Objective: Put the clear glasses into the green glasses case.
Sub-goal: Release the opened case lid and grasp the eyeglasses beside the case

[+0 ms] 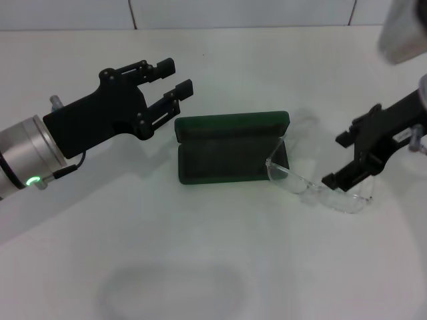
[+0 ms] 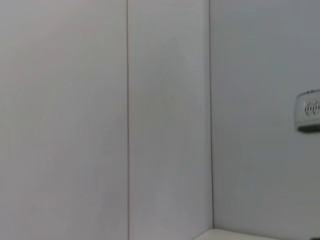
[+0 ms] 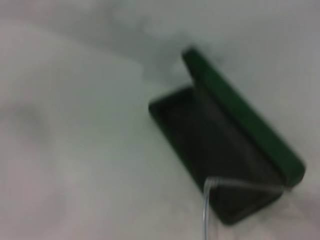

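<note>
The green glasses case [image 1: 230,157] lies open in the middle of the table, its lid standing up at the far side and its dark lining showing. It also shows in the right wrist view as the green glasses case [image 3: 225,155]. The clear glasses [image 1: 320,190] lie just right of the case, with one clear arm reaching over the case's right end. That same clear arm [image 3: 205,210] shows in the right wrist view. My right gripper [image 1: 333,160] hovers over the glasses, open, its lower finger at their top edge. My left gripper [image 1: 170,80] is open, up left of the case.
The white table [image 1: 200,267] runs all around the case, with a white wall behind it. The left wrist view holds only wall panels and a small white device [image 2: 309,111] mounted on the wall.
</note>
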You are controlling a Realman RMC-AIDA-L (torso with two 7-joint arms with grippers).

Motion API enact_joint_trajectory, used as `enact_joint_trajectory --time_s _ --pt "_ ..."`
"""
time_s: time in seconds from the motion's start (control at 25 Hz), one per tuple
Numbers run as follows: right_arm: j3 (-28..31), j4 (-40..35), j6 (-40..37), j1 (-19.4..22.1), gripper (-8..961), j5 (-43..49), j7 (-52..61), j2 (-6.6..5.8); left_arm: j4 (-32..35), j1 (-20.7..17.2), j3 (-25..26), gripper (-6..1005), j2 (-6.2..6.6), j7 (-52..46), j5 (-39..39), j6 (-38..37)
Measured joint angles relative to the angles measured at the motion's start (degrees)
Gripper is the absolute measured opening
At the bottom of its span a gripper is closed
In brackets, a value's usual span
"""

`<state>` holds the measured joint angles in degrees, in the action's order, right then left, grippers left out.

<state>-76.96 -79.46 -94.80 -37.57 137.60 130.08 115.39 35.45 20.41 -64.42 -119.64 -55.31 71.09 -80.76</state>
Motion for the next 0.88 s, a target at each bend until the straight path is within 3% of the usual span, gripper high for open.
enact_joint_trajectory --time_s 0.2,0.4,0.6,0.88 --pt "-9.1 1.2 2.3 -1.5 869 5.9 4.8 0.45 -0.1 0.1 0.0 440 0.02 0.0 0.1 0.0" --pt "-14.1 3.5 6.9 -2.1 869 6.5 6.1 0.53 -0.2 0.3 0.0 441 0.03 0.1 0.3 0.0" --pt "-18.2 5.8 10.5 -3.1 712 6.1 6.1 0.70 -0.2 0.4 0.0 441 0.02 0.3 0.4 0.0" --pt "-22.2 9.4 13.4 -4.9 575 5.9 6.6 0.79 -0.3 0.6 -0.1 441 -0.02 0.9 0.4 0.1"
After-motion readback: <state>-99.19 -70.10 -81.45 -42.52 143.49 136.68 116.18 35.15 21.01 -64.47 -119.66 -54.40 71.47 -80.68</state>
